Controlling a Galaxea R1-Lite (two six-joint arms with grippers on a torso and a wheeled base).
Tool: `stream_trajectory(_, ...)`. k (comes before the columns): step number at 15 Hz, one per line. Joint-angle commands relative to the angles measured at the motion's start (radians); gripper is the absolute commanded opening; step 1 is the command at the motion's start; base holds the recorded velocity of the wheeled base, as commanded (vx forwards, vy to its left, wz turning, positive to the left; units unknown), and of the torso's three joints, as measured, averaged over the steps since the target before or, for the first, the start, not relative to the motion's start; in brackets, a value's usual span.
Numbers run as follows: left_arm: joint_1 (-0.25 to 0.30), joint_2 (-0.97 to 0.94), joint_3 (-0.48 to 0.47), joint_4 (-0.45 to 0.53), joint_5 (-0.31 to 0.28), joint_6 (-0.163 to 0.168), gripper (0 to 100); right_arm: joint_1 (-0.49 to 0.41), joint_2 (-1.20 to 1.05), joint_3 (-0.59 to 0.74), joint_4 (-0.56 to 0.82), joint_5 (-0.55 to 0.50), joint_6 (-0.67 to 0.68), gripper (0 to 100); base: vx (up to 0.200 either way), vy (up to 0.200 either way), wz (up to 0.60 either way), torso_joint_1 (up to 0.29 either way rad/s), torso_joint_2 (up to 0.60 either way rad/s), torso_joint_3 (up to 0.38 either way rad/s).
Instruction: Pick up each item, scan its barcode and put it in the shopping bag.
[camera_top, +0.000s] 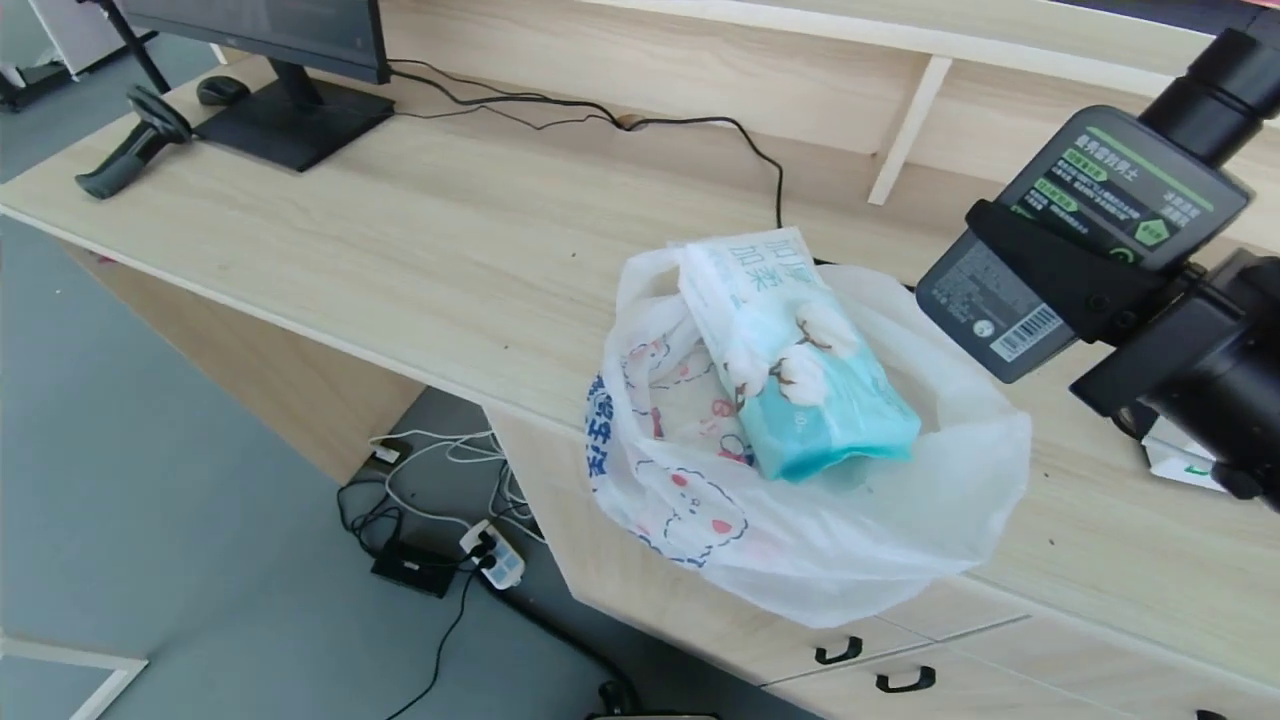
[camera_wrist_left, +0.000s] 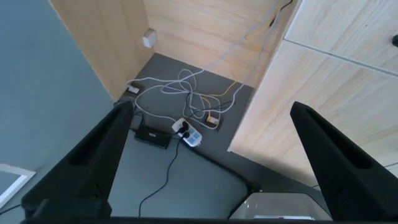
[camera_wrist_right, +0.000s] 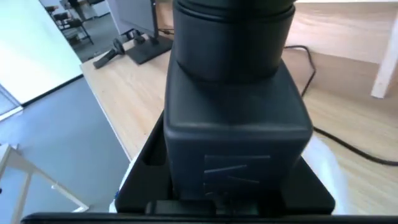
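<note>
My right gripper (camera_top: 1055, 272) is shut on a dark grey bottle (camera_top: 1090, 225) with a black cap, held tilted in the air to the right of the white shopping bag (camera_top: 900, 520). The bottle's barcode label faces up toward my head camera. In the right wrist view the bottle (camera_wrist_right: 236, 106) stands close up, with the gripper (camera_wrist_right: 227, 202) clamped on its lower part. A blue and white tissue pack (camera_top: 800, 360) lies in the bag's open mouth at the desk's front edge. My left gripper (camera_wrist_left: 211, 162) is open, hanging over the floor beside the desk.
A black handheld scanner (camera_top: 135, 140) lies at the desk's far left beside a monitor stand (camera_top: 295, 115) and a mouse (camera_top: 222, 90). A cable (camera_top: 700, 125) runs across the desk. A small white box (camera_top: 1175, 460) sits behind my right arm. A power strip (camera_wrist_left: 188, 132) and wires lie on the floor.
</note>
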Motion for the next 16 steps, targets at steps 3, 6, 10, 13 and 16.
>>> stream_trajectory(3, 0.0, 0.0, 0.0, -0.002, 0.0, 0.0, 100, 0.0, 0.047, 0.024, -0.002, 0.002, -0.078, 0, 0.0, 0.0, 0.6, 0.001, 0.0, 0.001)
stream_trajectory(6, 0.0, 0.0, 0.0, -0.003, 0.0, 0.002, 100, 0.0, 0.084, 0.078, -0.003, 0.013, -0.141, 0, 0.0, 0.0, 0.0, 0.0, 0.0, 0.0)
stream_trajectory(10, 0.0, 0.0, 0.0, -0.003, 0.0, 0.003, 100, -0.003, 0.167, 0.088, -0.071, 0.01, -0.157, 0, 0.0, 0.0, 0.0, 0.0, 0.0, 0.0)
stream_trajectory(13, 0.0, 0.0, 0.0, -0.005, 0.0, 0.005, 100, -0.001, 0.242, 0.058, -0.089, 0.008, -0.161, 0, 0.0, 0.0, 0.0, 0.0, 0.0, 0.0)
stream_trajectory(16, 0.0, 0.0, 0.0, -0.003, 0.0, 0.002, 100, 0.0, 0.294, 0.041, -0.094, 0.008, -0.173, 0, 0.0, 0.0, 0.0, 0.0, 0.0, 0.0)
